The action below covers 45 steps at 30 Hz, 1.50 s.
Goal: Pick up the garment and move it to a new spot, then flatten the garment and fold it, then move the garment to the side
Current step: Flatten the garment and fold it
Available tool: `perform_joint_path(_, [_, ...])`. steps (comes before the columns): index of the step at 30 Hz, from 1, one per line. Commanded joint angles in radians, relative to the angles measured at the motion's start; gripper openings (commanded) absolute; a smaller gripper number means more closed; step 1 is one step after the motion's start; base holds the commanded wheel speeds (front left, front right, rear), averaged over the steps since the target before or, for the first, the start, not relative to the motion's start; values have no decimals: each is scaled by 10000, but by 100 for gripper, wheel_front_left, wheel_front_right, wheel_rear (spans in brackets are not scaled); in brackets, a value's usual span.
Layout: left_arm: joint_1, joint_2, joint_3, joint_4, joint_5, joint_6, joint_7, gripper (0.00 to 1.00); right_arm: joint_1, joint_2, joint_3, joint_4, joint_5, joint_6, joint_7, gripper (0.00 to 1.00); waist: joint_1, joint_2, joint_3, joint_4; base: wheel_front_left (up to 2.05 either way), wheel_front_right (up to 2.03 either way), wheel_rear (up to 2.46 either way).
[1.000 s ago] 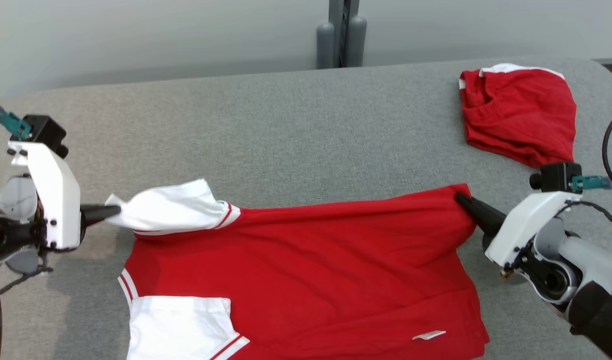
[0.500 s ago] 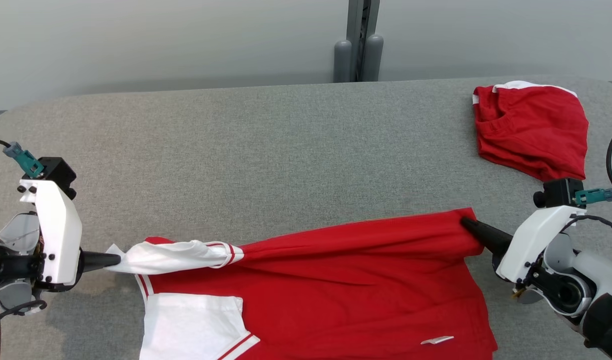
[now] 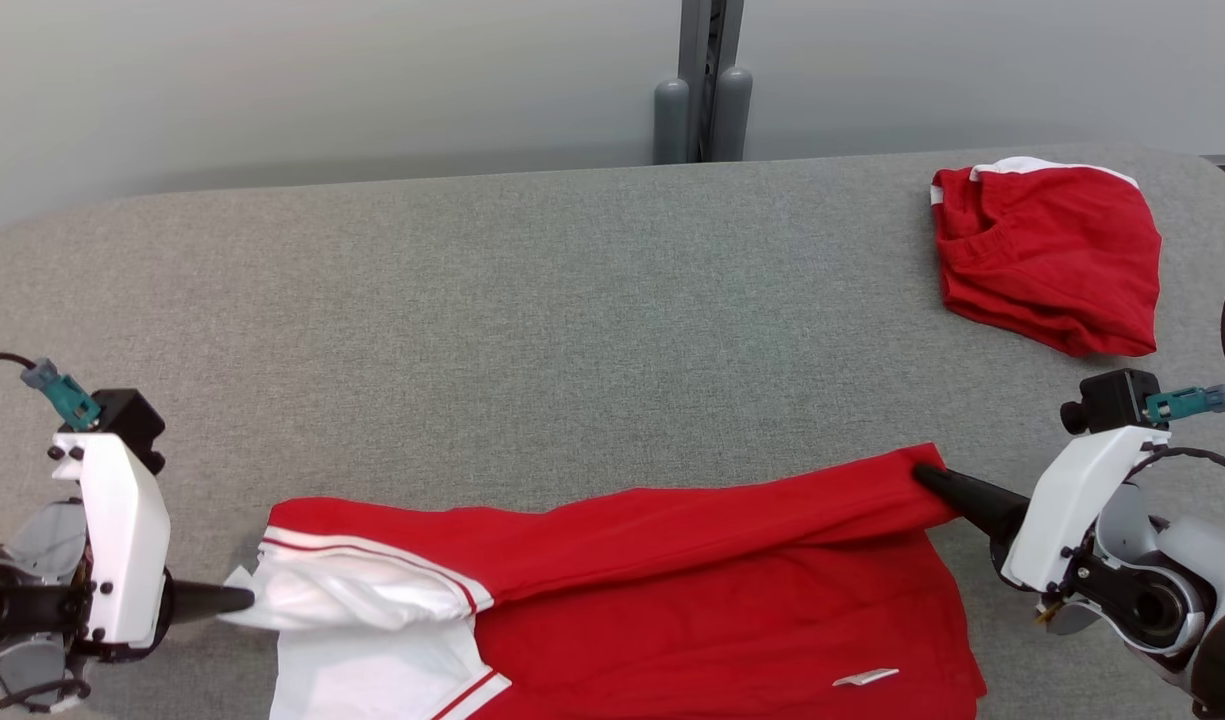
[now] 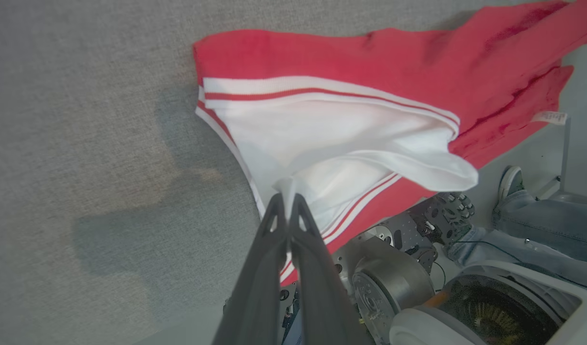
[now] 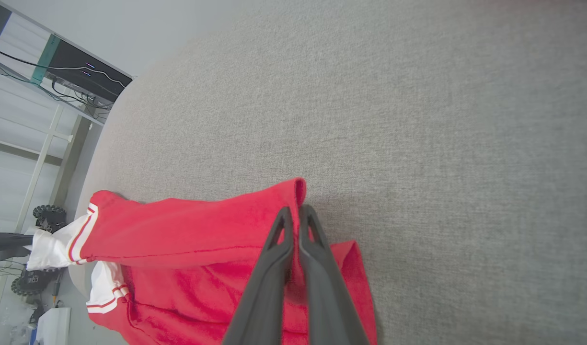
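The garment (image 3: 692, 610) is a red shirt with white, red-striped sleeves, lying at the near edge of the grey table (image 3: 532, 330) and partly hanging over it. My left gripper (image 3: 244, 600) is shut on the tip of a white sleeve (image 4: 341, 143) at the lower left. My right gripper (image 3: 922, 475) is shut on the red hem corner (image 5: 293, 191) at the right. The far edge is doubled over toward me, stretched between both grippers. In the left wrist view my gripper (image 4: 287, 199) pinches white cloth; in the right wrist view my gripper (image 5: 297, 211) pinches red cloth.
A second red garment (image 3: 1047, 255), folded, lies at the table's far right. A grey post (image 3: 704, 80) stands behind the table. The left wrist view shows the robot's base (image 4: 418, 268) and a person's foot and leg (image 4: 528, 211) beyond the table edge.
Both grippers have drawn the held edge toward me, doubling the shirt's far part over the near part. The white sleeve now lies over the other sleeve. The camera shifted slightly.
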Motion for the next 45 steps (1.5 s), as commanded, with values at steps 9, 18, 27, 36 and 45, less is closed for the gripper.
perform_joint_path(9, [653, 405, -101, -644, -117, 305, -160, 0, 285, -644, -48, -632, 120, 1, -23, 0, 0, 0, 60, 28, 0, 0, 0])
perform_joint_path(18, [1052, 523, -214, -957, -227, 426, -202, 0, 612, -1073, 178, -1060, 365, 1, 242, 0, 0, 0, -1, 15, 0, 0, 0])
perform_joint_path(27, [1273, 609, -280, -1097, -194, 545, -211, 0, 826, -1417, 314, -1397, 564, 1, 215, 0, 0, 0, -34, 16, 0, 0, 0])
perform_joint_path(36, [1290, 480, -313, -1084, -48, 617, -254, 0, 763, -1336, 564, -1236, 603, 1, 420, 0, 0, 0, 136, -23, 0, 0, 0])
perform_joint_path(45, [1375, 349, -357, -994, 17, 571, -201, 89, 642, -1206, 662, -991, 462, 2, 444, 100, 0, 0, 162, -65, 0, 0, 0])
